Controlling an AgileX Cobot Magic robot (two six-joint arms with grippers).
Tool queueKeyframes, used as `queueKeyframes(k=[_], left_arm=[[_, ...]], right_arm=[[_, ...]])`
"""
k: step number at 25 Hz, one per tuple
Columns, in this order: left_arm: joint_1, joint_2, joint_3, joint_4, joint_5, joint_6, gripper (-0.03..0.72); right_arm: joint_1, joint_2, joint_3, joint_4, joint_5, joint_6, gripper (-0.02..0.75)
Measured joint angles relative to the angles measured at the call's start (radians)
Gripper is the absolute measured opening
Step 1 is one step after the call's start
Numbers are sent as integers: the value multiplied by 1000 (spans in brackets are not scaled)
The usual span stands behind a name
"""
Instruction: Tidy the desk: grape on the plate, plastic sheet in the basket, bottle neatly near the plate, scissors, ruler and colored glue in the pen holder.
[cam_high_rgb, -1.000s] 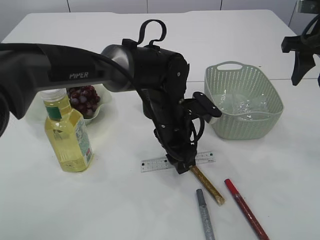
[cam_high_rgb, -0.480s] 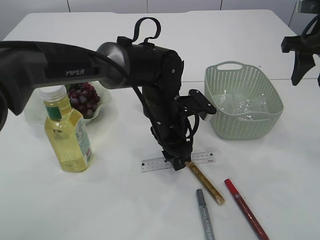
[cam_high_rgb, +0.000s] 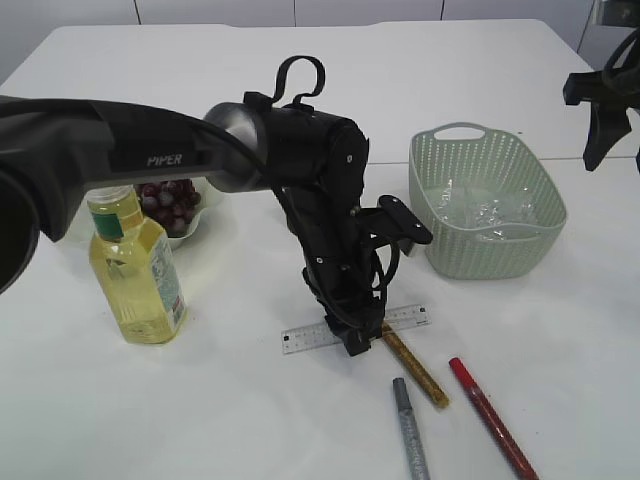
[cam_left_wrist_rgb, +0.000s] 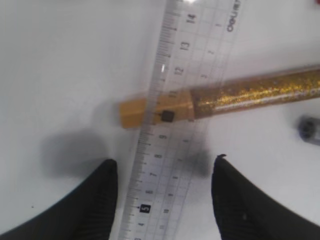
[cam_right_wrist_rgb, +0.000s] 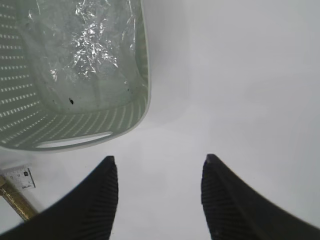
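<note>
A: Nearest us, the grey glitter glue pen (cam_high_rgb: 409, 429) and red glitter glue pen (cam_high_rgb: 491, 417) lie loose on the white surface (cam_high_rgb: 200, 420).

B: Left hand (cam_high_rgb: 352, 343) hangs open, straddling the clear plastic ruler (cam_left_wrist_rgb: 172, 150), gold glitter glue pen (cam_left_wrist_rgb: 220, 97) crossing it. Lining up a grab, probably.

A: Farther back, the crinkled clear plastic sheet (cam_right_wrist_rgb: 95, 35) sits in the pale green mesh basket (cam_high_rgb: 455, 260); right hand (cam_right_wrist_rgb: 159, 192) open, empty.
</note>
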Motion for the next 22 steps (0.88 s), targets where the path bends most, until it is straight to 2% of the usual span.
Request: queueKeyframes(k=[5,11,17,22], left_arm=[[0,2,0,0,0,1,433],[0,10,-1,4,-20,3,377],[0,16,-10,4,-22,3,362],[0,16,-10,8,-15,5,269]], right_arm=[[0,0,0,0,0,0,398],[0,0,0,0,0,0,398],[0,0,0,0,0,0,398],[0,0,0,0,0,0,398]])
